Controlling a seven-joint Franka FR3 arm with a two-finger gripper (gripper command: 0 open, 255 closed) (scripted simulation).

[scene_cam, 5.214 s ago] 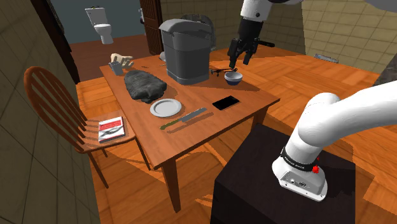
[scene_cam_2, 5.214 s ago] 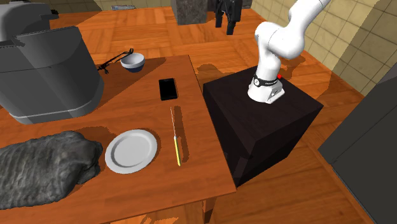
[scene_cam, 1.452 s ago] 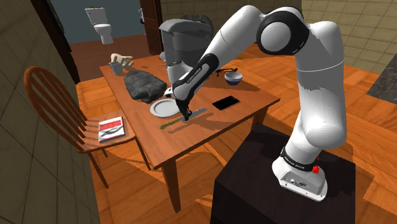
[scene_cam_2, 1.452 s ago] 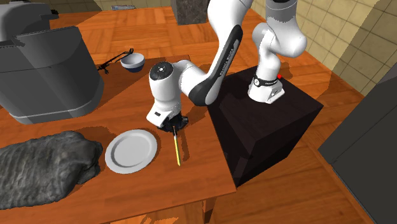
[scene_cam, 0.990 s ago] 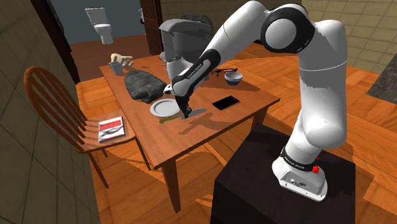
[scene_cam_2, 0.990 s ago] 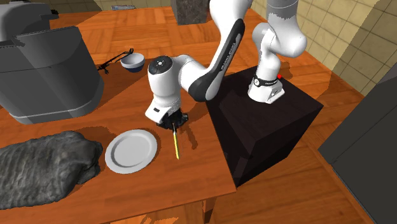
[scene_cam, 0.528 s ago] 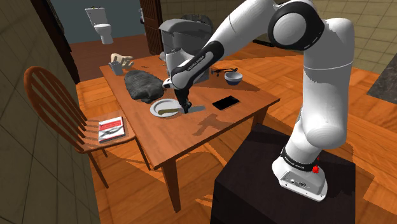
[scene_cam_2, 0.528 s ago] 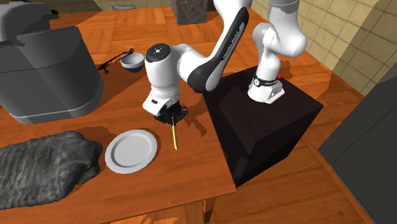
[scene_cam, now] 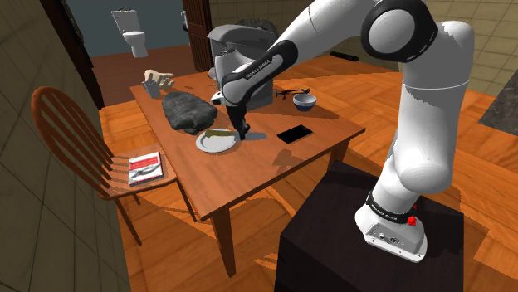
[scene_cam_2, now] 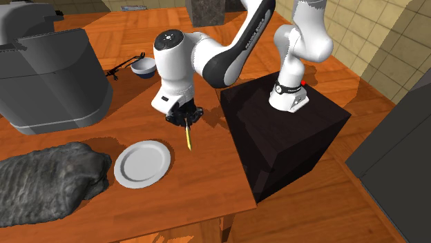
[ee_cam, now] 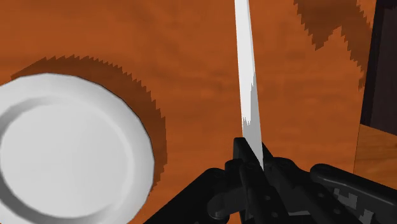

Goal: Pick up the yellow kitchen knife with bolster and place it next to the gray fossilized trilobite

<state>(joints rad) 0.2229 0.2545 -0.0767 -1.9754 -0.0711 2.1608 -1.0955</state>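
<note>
My gripper (scene_cam: 243, 134) is shut on the knife (scene_cam: 220, 131), which hangs tilted above the wooden table (scene_cam: 249, 178) at the near edge of the white plate (scene_cam: 217, 143). In the second exterior view the gripper (scene_cam_2: 185, 123) clasps the knife (scene_cam_2: 188, 138) at the blade's base, and the yellow handle sticks out toward the plate (scene_cam_2: 142, 164). The wrist view has the fingers (ee_cam: 253, 159) clamped on the pale blade (ee_cam: 245, 83), beside the plate (ee_cam: 63, 153). The dark gray trilobite (scene_cam: 187, 110) lies just beyond the plate and appears again as a rough slab (scene_cam_2: 48, 179).
A large gray appliance (scene_cam: 241, 70) stands behind the arm. A blue bowl (scene_cam: 305, 101) and a black phone (scene_cam: 295, 133) lie toward the shoulder view's right. A wooden chair (scene_cam: 75, 141) holding a booklet stands off the table's left edge. The black stand (scene_cam_2: 290, 131) adjoins the table.
The gripper has lifted the knife off the table and carried it toward the plate and trilobite. The knife now hangs higher, and its handle is beside the plate.
</note>
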